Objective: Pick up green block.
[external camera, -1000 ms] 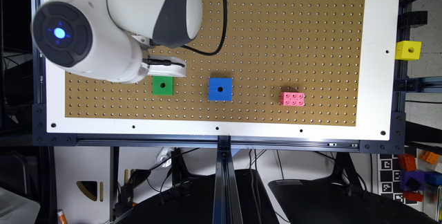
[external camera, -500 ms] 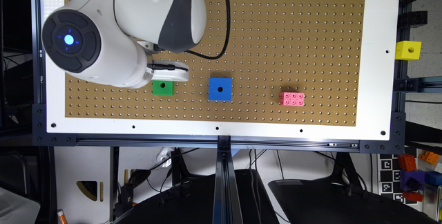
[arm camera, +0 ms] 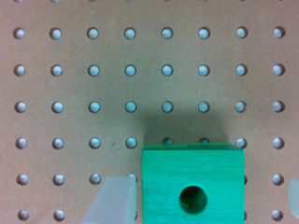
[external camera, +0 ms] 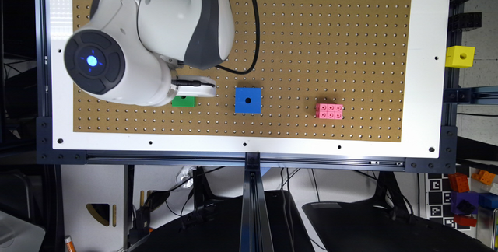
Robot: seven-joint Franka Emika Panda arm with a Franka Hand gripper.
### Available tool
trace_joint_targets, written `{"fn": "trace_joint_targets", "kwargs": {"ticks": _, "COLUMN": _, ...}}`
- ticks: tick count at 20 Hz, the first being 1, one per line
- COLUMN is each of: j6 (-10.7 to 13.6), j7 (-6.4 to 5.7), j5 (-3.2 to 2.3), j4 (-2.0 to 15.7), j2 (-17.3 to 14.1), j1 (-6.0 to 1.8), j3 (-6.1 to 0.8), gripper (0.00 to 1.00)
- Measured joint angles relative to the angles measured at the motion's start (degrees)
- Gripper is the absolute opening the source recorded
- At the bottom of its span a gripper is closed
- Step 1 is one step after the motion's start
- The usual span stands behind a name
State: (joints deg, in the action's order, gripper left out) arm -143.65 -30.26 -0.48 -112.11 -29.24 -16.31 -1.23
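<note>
Wrist view: gripper (arm camera: pixel 201 205) spread wide around green block (arm camera: pixel 192 183), one pale finger (arm camera: pixel 114 200) just beside it, the other barely visible at the frame's rim, apart from the cube.
Exterior view: green block (external camera: pixel 183 101) on pegboard (external camera: pixel 311 30) near its edge toward the rail, half hidden under white gripper (external camera: pixel 194 87); blue cube (external camera: pixel 248 100) near, pink brick (external camera: pixel 329 111) farther along; yellow cube (external camera: pixel 460 56) off the board.

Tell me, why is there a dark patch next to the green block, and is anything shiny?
Wrist view: the dark patch is a shadow on the pegboard beside the green block. Exterior view: bright glare on the board's white border.
</note>
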Motion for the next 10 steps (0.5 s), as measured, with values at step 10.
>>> {"fn": "trace_joint_targets", "kwargs": {"ticks": 10, "j6": -3.6, "j7": 0.0, "j5": -0.01, "j4": 0.86, "j2": -4.9, "j1": -0.01, "j3": 0.0, "gripper": 1.0}}
